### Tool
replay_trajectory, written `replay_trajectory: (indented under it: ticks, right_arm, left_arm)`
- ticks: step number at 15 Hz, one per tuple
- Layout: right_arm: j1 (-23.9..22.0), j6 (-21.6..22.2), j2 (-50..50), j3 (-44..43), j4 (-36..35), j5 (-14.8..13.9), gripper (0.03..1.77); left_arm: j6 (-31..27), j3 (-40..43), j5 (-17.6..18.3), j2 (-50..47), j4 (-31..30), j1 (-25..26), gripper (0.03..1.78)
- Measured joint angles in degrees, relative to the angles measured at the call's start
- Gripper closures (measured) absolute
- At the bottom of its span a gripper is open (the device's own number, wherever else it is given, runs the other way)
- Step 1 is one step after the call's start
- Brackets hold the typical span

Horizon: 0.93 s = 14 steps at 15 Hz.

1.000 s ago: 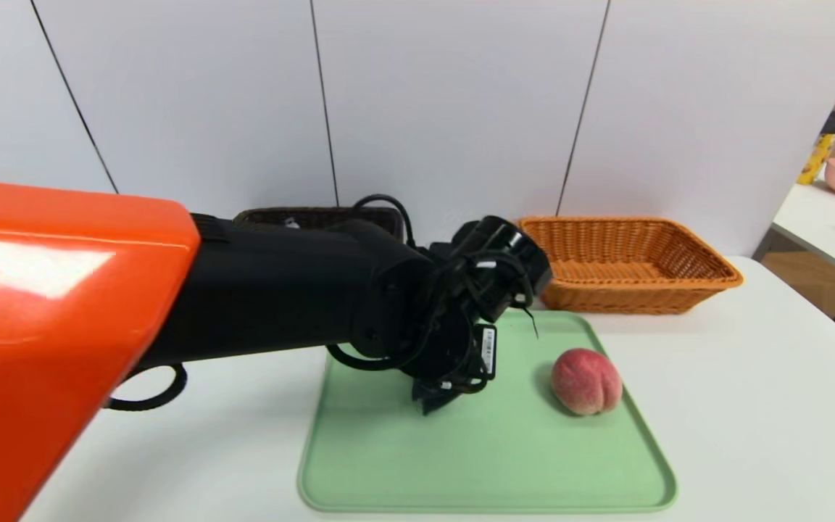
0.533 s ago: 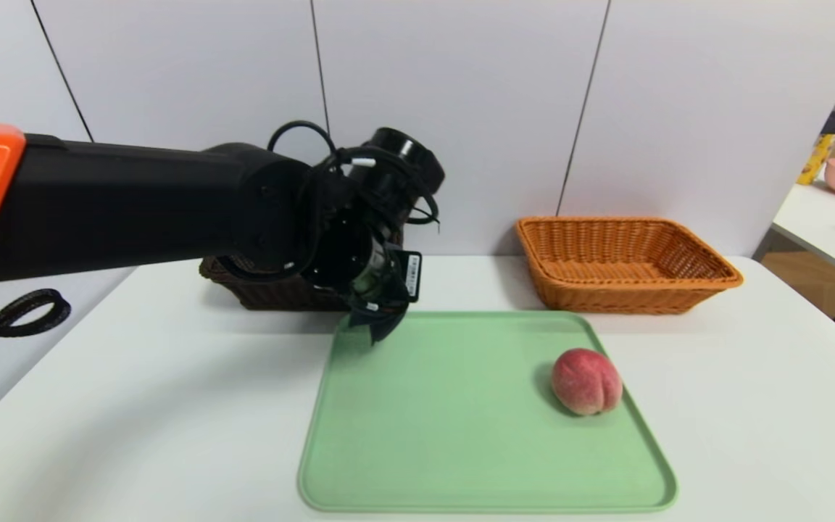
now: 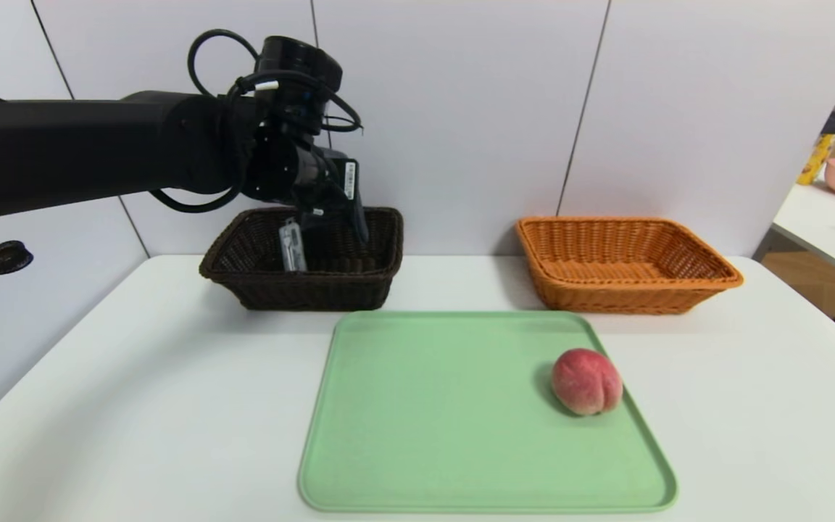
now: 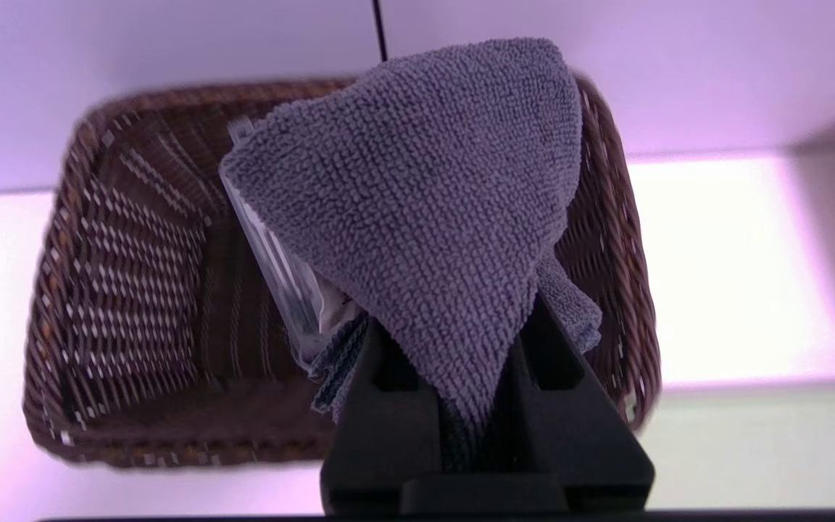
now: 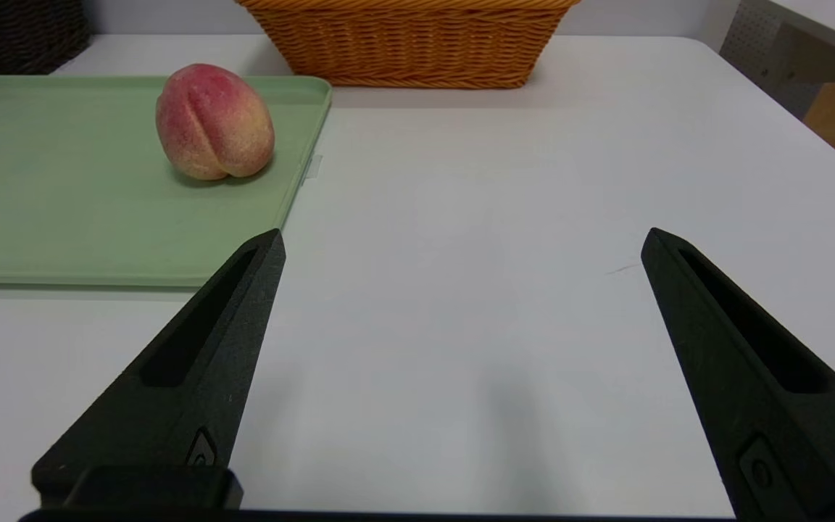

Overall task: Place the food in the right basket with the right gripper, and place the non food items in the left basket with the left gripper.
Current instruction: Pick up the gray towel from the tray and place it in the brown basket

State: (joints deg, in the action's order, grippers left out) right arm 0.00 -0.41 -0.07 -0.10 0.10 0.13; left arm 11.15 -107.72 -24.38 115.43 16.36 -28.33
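Now the left gripper (image 4: 486,406) pinches the gray cloth (image 4: 432,181) over the dark basket (image 3: 301,290); next it should let go. The right gripper (image 5: 464,239), spread wide, waits near the peach (image 3: 586,382) on the green tray (image 3: 461,435).

Peach (image 3: 586,381) beside open tray space (image 3: 454,413).

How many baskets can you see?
2. The dark brown basket is at the back left, under the left gripper, and the orange basket is at the back right, behind the peach.
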Motion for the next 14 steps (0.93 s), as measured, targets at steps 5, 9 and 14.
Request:
replay_trajectory:
  ticks: [5, 9, 14]
  right_arm:
    - [0.0, 0.0, 0.0, 0.0, 0.0, 0.0, 0.1]
    - [0.0, 0.0, 0.0, 0.0, 0.0, 0.0, 0.1]
    - [0.0, 0.0, 0.0, 0.0, 0.0, 0.0, 0.1]
  left_arm:
    - [0.1, -0.9, 0.2, 5.0, -6.4, 3.7, 1.55]
    - [0.2, -1.3, 1.1, 9.1, -4.1, 5.1, 1.55]
    - [0.3, -2.1, 5.1, 11.9, -0.2, 5.7, 1.55]
